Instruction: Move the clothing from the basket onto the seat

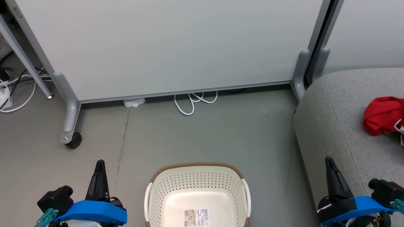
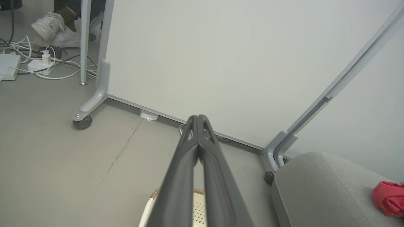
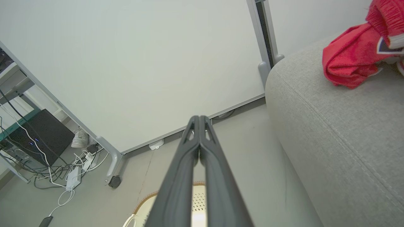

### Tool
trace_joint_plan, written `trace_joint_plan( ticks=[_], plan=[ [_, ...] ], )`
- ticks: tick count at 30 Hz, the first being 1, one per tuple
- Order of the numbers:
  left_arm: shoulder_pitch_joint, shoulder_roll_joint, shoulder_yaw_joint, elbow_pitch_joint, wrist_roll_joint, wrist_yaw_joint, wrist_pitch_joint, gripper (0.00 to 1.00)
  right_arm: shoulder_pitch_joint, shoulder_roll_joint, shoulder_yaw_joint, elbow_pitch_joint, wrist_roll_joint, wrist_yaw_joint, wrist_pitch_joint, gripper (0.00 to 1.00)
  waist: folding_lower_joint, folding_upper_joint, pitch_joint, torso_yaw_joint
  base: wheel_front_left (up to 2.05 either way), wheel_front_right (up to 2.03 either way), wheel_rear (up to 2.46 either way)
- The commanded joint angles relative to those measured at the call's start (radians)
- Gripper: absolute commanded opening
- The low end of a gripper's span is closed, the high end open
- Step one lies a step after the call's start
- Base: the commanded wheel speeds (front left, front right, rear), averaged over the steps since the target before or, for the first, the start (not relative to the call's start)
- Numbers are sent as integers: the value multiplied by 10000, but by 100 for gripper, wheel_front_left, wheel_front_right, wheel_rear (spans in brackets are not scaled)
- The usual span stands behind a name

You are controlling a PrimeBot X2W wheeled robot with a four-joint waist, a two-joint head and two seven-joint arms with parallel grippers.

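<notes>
The cream perforated basket (image 1: 197, 186) stands on the floor at the bottom middle of the head view, with a label on its bare bottom and no fabric inside. Red clothing (image 1: 382, 115) with white trim lies crumpled on the grey seat (image 1: 334, 126) at the right, as the right wrist view also shows, clothing (image 3: 353, 56) on seat (image 3: 334, 126). My left gripper (image 1: 100, 164) is shut, left of the basket, holding nothing. My right gripper (image 1: 329, 160) is shut over the seat's front edge, holding nothing.
A white partition panel (image 1: 170, 44) on grey wheeled feet (image 1: 71, 126) stands behind the basket. White cables (image 1: 192, 101) lie at its base. More cables and power strips (image 2: 38, 64) and a person's shoes (image 2: 53, 28) are past the panel's left end.
</notes>
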Motion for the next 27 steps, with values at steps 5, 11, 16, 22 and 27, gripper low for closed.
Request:
trace_joint_plan(
  ticks=[5, 11, 16, 22, 27],
  plan=[
    [-337, 25, 120, -247, -1119, -18, 264, 0, -227, -21, -74, -210, 1153, 0, 289, 0, 0, -1, -8, -23, 0, 0, 0],
    [-367, 27, 203, -301, -2030, -22, 496, 0, -271, -22, -117, -237, 2082, 0, 524, 0, 0, -1, -16, -46, 0, 0, 0],
    [-396, 27, 266, -342, -2747, -26, 676, 0, -302, -22, -152, -257, 2815, 0, 708, 0, 0, -1, -23, -66, 0, 0, 0],
    [-419, 28, 322, -378, -3425, -29, 852, 0, -335, -23, -189, -276, 3512, 1, 884, 0, 0, -1, -30, -86, 0, 0, 0],
    [-447, 30, 379, -413, -4071, -33, 1018, 0, -363, -23, -223, -294, 4176, 1, 1055, 0, 0, -1, -37, -105, 0, 0, 0]
  ],
)
